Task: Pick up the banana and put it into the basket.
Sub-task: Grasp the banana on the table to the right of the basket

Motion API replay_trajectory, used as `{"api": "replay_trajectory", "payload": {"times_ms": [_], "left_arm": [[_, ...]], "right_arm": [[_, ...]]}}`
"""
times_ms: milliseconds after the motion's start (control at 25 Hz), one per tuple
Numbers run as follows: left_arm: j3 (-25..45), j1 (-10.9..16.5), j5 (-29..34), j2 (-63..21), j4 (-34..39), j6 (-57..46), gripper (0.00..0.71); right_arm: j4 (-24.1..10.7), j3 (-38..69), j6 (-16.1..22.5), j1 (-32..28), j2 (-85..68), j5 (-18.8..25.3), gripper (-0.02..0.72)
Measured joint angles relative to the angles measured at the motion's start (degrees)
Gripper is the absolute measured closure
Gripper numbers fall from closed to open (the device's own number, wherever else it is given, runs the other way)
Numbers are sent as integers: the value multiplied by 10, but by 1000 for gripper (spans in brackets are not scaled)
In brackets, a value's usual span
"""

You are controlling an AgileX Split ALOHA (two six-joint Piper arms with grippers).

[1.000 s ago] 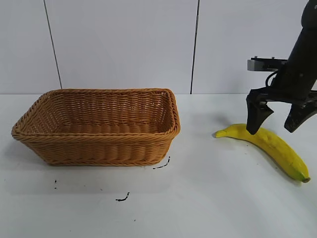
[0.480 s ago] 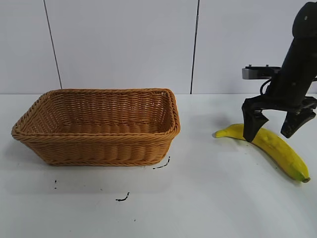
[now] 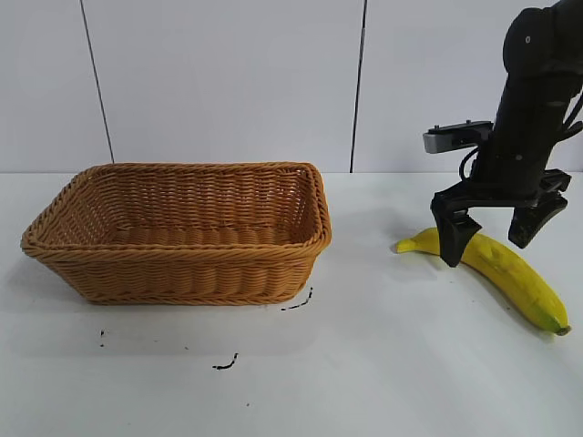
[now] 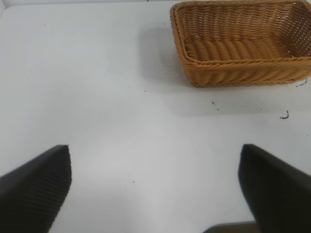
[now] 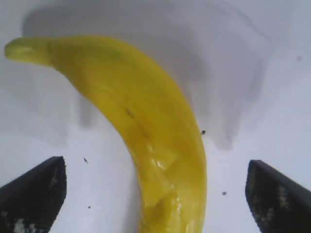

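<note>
One banana [image 3: 496,267] between the spread fingers of right gripper [image 3: 488,238].

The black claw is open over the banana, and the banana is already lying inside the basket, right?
Not quite. The right gripper is open over the banana, but the banana lies on the white table, well apart from the basket. The exterior view shows the basket with no banana in it.
</note>
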Motion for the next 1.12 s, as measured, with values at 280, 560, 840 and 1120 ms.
{"api": "replay_trajectory", "payload": {"times_ms": [280,560,840,1120], "left_arm": [[0,0,0,0,0,0,17],[0,0,-1,0,0,0,17],[0,0,-1,0,0,0,17],[0,0,0,0,0,0,17]], "right_arm": [[0,0,2,0,15,-1,13],[0,0,3,0,18,-12,13],[0,0,9,0,20,-12,96],[-31,0,20,0,20,-2,405]]}}
